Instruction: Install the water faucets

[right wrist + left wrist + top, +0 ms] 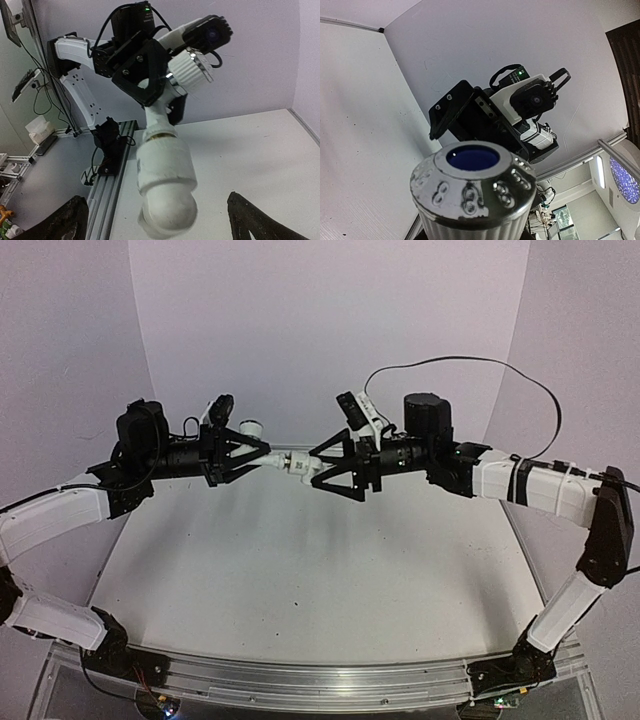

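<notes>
The faucet [290, 464] hangs in the air above the bench [300, 580], midway between the two arms. Its long axis runs roughly level from left to right. The left gripper [264, 454] is clamped on the end that carries the knob [470, 185], so that arm alone bears the faucet. The free end, thicker and rounded, points straight into the right gripper [314, 466], which stands wide. In the right wrist view its fingers [65, 220] flank the white body on both sides and touch it nowhere that shows.

The right arm is thus the one at the free end, lined up along the faucet's axis rather than across it. A brass-coloured ring [159, 132] sits between the thin neck and the thick part; whether that joint is screwed home I cannot tell. The next move probably turns on this shared axis: the right gripper would close on the thick part and twist about it, and any tilt risks a crossed thread.
</notes>
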`<state>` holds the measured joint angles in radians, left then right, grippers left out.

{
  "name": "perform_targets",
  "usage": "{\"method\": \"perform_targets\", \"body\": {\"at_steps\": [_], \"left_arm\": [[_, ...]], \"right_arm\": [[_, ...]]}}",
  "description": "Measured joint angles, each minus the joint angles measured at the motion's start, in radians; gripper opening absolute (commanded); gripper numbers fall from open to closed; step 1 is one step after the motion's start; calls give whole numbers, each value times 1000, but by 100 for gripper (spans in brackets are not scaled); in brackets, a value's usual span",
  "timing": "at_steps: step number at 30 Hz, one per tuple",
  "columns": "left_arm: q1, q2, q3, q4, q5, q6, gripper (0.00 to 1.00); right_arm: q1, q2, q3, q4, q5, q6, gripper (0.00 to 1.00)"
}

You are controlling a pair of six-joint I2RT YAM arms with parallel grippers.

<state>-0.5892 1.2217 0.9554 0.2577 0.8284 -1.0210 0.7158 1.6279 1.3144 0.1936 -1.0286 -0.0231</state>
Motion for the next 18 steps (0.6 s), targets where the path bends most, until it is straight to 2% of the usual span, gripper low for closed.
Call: {"method": "perform_targets", "body": {"at_steps": [5, 8, 10, 13, 14, 15, 18], "left_arm": [[0, -2, -1, 26, 20, -8, 0], [0, -2, -1, 39, 34, -6, 0], [0, -2, -1, 39, 32, 3, 0], [6, -2, -2, 40, 32, 11, 0], [6, -2, -2, 43, 34, 17, 0], [7, -2, -2, 58, 40, 33, 0], [6, 5, -2, 68, 55, 91, 0]], "right_arm": [[37, 61, 42, 80, -19, 122, 76], [34, 107, 69, 135, -35, 206, 51], [31, 124, 69, 167, -56, 262, 46], [31, 130, 69, 202, -69, 332, 26], [32, 130, 67, 213, -74, 349, 8], [32, 130, 58, 250, -87, 400, 2], [32, 130, 35, 301, -91, 486, 0]]}}
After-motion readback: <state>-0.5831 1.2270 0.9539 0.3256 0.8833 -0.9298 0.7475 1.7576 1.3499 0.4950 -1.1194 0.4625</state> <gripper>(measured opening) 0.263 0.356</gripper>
